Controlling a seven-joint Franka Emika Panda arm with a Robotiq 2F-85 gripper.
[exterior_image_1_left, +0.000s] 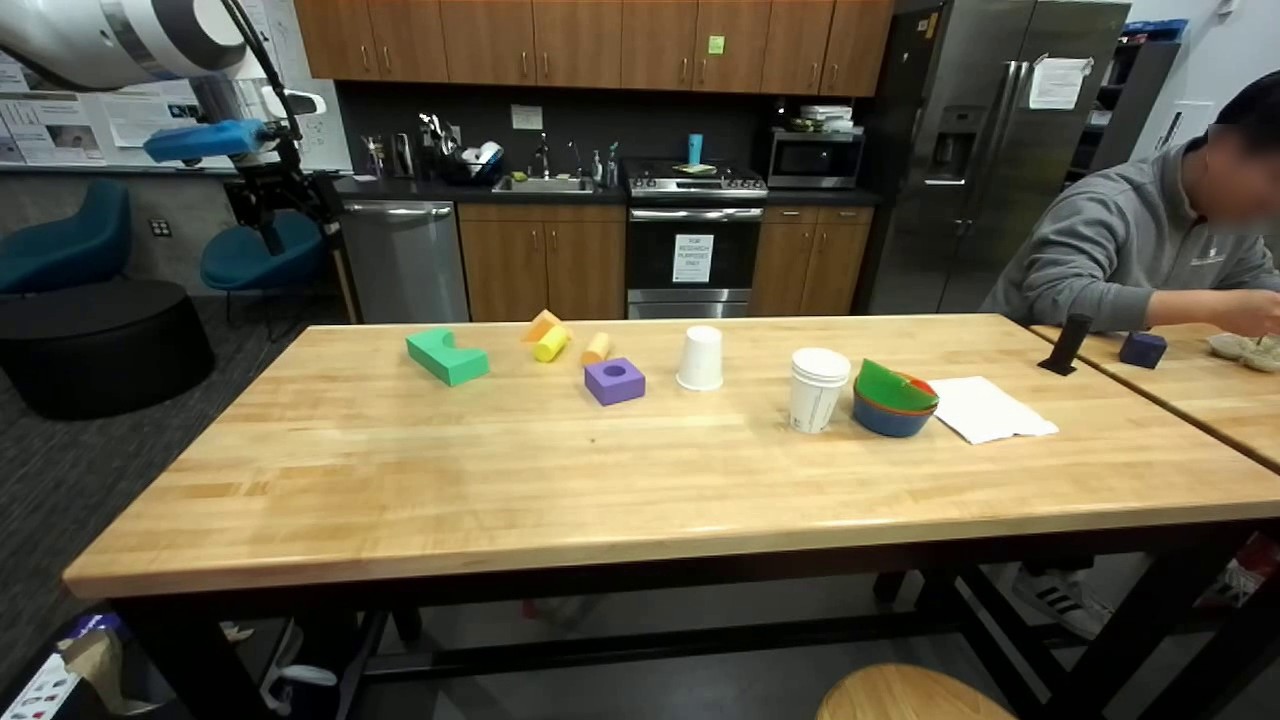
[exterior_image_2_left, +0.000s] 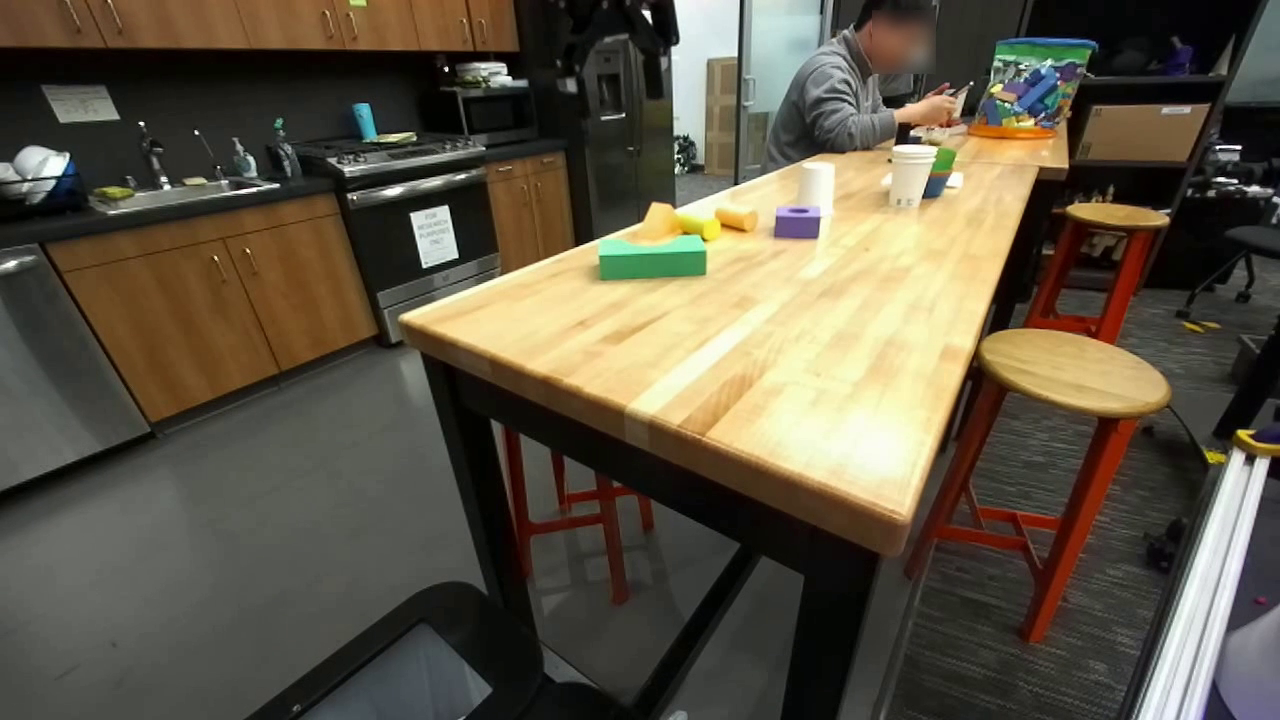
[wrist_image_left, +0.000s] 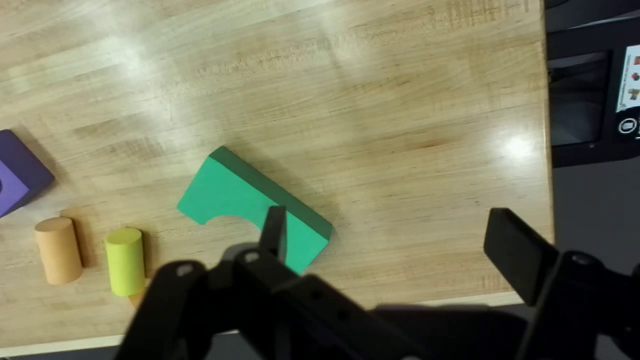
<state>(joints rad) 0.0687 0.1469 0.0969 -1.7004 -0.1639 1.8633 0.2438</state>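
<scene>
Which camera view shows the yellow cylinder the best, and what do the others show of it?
The wrist view: there the yellow cylinder appears largest and seems whole, with one round end and its long side visible. Both exterior views show it too, but much smaller, close to an orange block.

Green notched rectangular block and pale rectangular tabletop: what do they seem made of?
Green notched rectangular block: probably foam, matte; its even colour shows no grain, though painted wood is possible. Pale rectangular tabletop: apparently wood, glossy; joined strips, grain lines and bright reflections show.
</scene>
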